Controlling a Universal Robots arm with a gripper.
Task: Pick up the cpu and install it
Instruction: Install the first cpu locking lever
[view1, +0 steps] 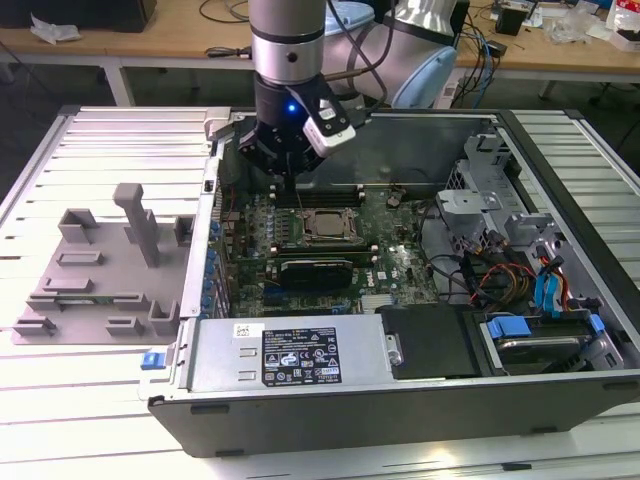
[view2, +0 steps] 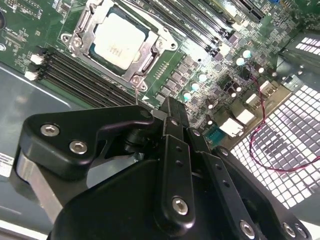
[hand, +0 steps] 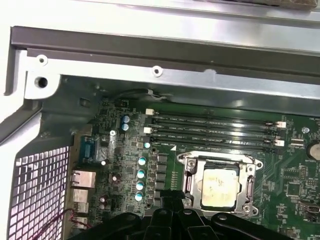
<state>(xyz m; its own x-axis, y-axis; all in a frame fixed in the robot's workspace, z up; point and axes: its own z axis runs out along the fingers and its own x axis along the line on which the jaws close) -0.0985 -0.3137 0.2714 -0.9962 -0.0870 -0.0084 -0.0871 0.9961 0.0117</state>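
Already seated: cpu (view2: 119, 40) lay flat inside the socket frame (view2: 150, 52) on the motherboard (view1: 400, 265), silvery top up. Claw (view1: 284, 180) hung over the memory slots (view2: 75, 75) just beside the socket, fingers drawn together, gripping nothing, clear of the cpu. Gray tray (view1: 95, 275) sat on the tabletop (view1: 60, 400) at the exterior view's left, outside the case (view1: 400, 400)

Cpu (view2: 120, 40) top silvery-white, faint marks; motherboard (view2: 200, 65) green w/ pale-blue caps (hand: 142, 174); tray (view1: 100, 265) plain gray; bench (view1: 60, 400) white, ribbed stripes; case grille (view2: 295, 145) square-grid pattern.
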